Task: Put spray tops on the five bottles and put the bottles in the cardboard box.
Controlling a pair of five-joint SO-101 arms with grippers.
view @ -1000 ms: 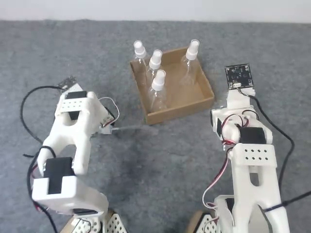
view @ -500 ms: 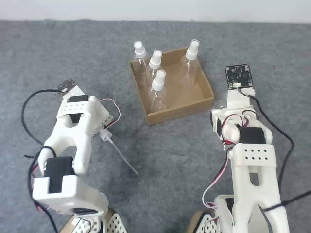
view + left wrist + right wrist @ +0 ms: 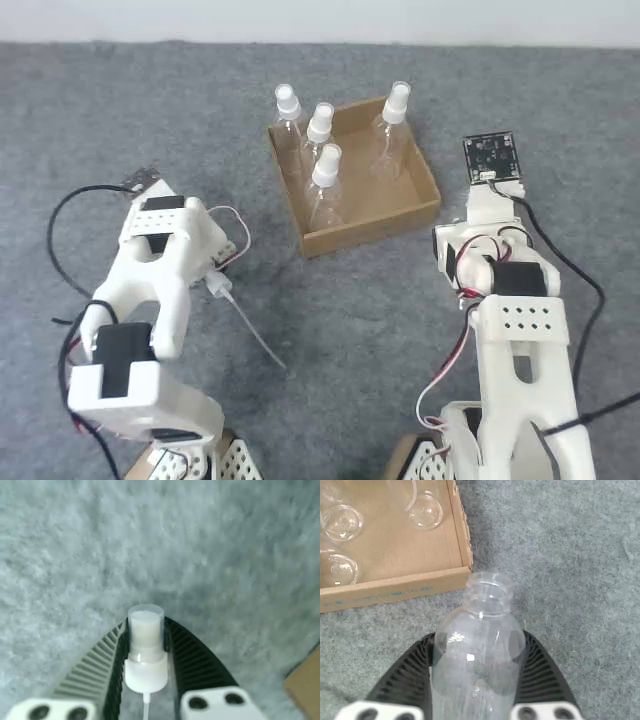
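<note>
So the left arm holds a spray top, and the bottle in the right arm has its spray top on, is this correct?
Not quite. The bottle in the right fingers has no top; its neck is open, as the right wrist view shows. The left fingers do hold a spray top.

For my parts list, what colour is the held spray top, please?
White; the spray top shows best in the left wrist view.

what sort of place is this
Likely a small robotics lab or hobby bench: a grey felt-like mat as work surface, two white plastic robot arms trail bare wires, and a brown cardboard box holds clear spray bottles.
</note>
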